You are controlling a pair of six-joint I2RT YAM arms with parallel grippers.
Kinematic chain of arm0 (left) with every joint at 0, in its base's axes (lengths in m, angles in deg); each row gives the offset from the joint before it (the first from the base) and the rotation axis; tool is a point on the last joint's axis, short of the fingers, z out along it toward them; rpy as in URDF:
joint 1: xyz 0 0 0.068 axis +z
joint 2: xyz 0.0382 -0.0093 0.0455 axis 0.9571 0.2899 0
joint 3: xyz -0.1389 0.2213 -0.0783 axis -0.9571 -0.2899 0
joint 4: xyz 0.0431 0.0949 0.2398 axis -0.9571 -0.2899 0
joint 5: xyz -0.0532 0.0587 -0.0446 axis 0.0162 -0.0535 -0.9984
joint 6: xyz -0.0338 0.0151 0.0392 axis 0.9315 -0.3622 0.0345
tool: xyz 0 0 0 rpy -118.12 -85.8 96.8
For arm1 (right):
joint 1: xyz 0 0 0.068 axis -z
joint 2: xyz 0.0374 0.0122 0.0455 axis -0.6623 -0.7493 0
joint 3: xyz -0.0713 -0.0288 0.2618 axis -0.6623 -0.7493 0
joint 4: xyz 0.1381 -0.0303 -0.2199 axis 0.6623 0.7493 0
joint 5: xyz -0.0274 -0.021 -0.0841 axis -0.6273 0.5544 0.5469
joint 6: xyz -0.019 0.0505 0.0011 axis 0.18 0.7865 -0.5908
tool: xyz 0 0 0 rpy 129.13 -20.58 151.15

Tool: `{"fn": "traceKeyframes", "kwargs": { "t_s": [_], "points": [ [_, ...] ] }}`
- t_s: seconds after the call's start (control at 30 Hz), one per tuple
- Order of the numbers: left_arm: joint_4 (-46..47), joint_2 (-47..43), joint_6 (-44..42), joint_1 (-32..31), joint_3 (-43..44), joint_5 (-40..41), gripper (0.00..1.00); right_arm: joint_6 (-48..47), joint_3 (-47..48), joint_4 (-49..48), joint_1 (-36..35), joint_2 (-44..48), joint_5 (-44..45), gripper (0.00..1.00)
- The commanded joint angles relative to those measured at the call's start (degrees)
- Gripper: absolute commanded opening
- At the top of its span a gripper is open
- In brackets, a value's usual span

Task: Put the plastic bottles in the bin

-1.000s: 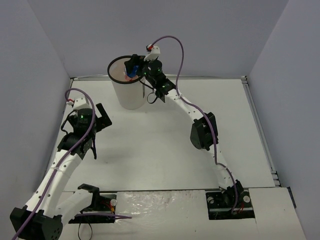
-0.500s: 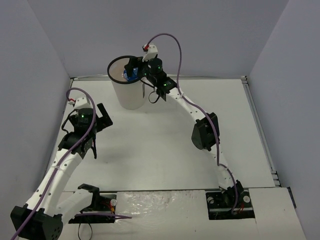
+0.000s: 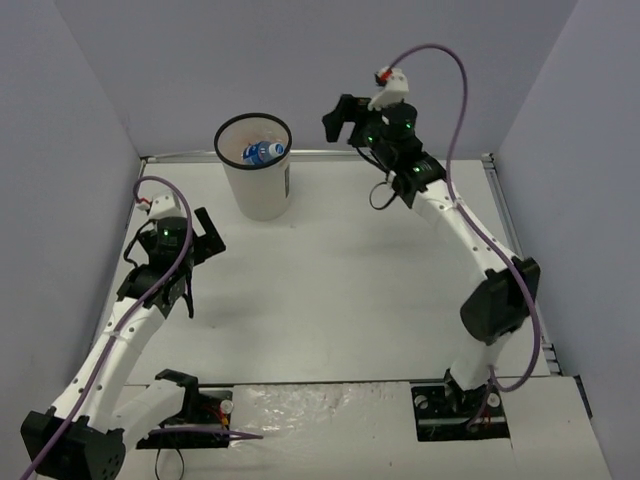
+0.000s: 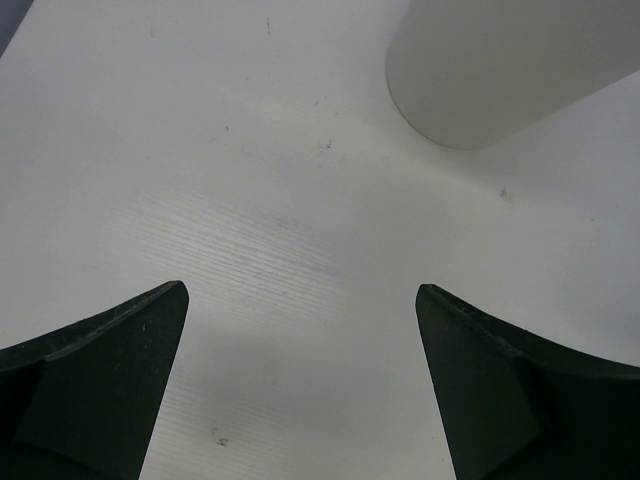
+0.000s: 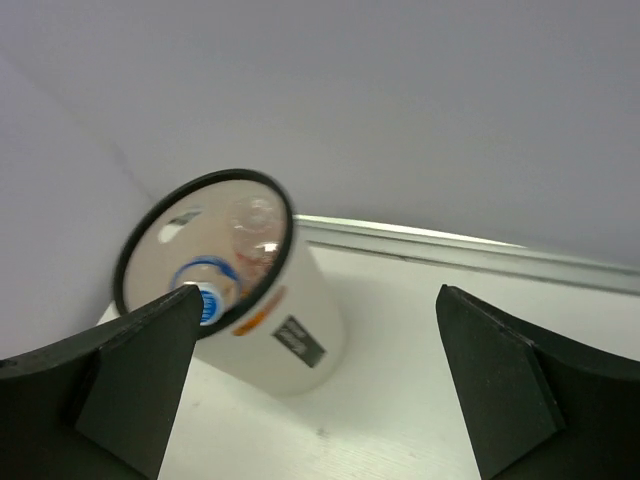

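Note:
The white bin [image 3: 258, 195] with a black rim stands at the table's back left. A blue-labelled plastic bottle [image 3: 262, 152] lies inside it on top. The right wrist view shows that bottle [image 5: 205, 290] and clear bottles [image 5: 255, 225] in the bin [image 5: 290, 350]. My right gripper [image 3: 340, 118] hangs open and empty in the air to the right of the bin, its jaws [image 5: 318, 292] wide apart. My left gripper [image 3: 205, 235] stands open and empty over bare table in front of the bin, whose base [image 4: 500, 70] shows beyond the jaws [image 4: 300, 287].
Grey walls close in the white table [image 3: 350, 280] at the back and both sides. A raised ledge [image 3: 420, 157] runs along the table's back edge. The arm bases and cables sit at the near edge.
My right gripper has let the blue-labelled bottle drop into the bin and swung up and to the right, away from it. The left arm has not moved.

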Motion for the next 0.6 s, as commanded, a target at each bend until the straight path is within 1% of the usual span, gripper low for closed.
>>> {"fn": "traceKeyframes", "kwargs": {
  "t_s": [0.0, 0.13, 0.2, 0.23, 0.3, 0.37, 0.43, 0.57],
  "points": [
    [1.4, -1.5, 0.3, 0.3, 3.5, 2.1, 0.97, 5.9, -16.0, -3.2, 1.9, 9.4, 9.3, 1.0],
    [1.1, -2.1, 0.6, 0.3, 3.2, 3.1, 0.97, 9.2, -32.3, -4.3, 1.8, 21.4, 21.4, 1.0],
    [0.4, -2.0, 0.7, 0.3, 3.6, 3.2, 0.97, 10.5, -39.7, -4.5, 1.8, 25.8, 27.0, 1.0],
    [0.3, -1.9, 0.7, 0.3, 3.7, 3.3, 0.97, 10.4, -42.1, -5.1, 1.8, 27.7, 28.5, 1.0],
    [0.0, -2.0, 1.1, 0.4, 3.6, 4.1, 0.97, 9.7, -47.6, -5.3, 1.9, 33.1, 31.0, 1.0],
    [0.1, -1.9, 1.8, 0.4, 3.6, 5.0, 0.97, 11.2, -52.6, -5.0, 1.8, 37.8, 31.4, 1.0],
    [0.0, -1.1, 2.0, 0.4, 4.1, 5.3, 0.97, 13.6, -55.5, -5.8, 1.8, 40.4, 32.0, 1.0],
    [-2.1, 1.0, 3.2, 0.4, 6.9, 6.0, 0.97, 13.9, -58.5, -4.7, 1.8, 44.5, 34.2, 1.0]
  ]
}}
